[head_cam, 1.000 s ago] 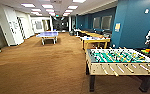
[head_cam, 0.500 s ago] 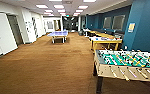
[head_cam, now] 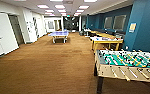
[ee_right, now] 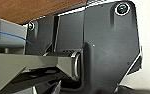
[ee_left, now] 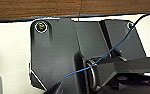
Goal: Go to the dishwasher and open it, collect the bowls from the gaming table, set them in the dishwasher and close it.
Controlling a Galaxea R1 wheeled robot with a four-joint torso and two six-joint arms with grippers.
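The gaming table, a table-football table with a green field and rods, stands at the right of the head view on brown carpet. I cannot make out any bowls on it. The dishwasher is out of view. Both wrist views look down on the robot's own dark plate and white body, with a strip of carpet beyond.
A blue table-tennis table stands far down the room. A yellow-legged table sits behind the football table along the blue wall. White doors line the left wall. Open carpet stretches ahead.
The head view has shifted slightly: the football table now sits a little further right, and the left wall with its doors is still in view, so the camera has turned slightly left.
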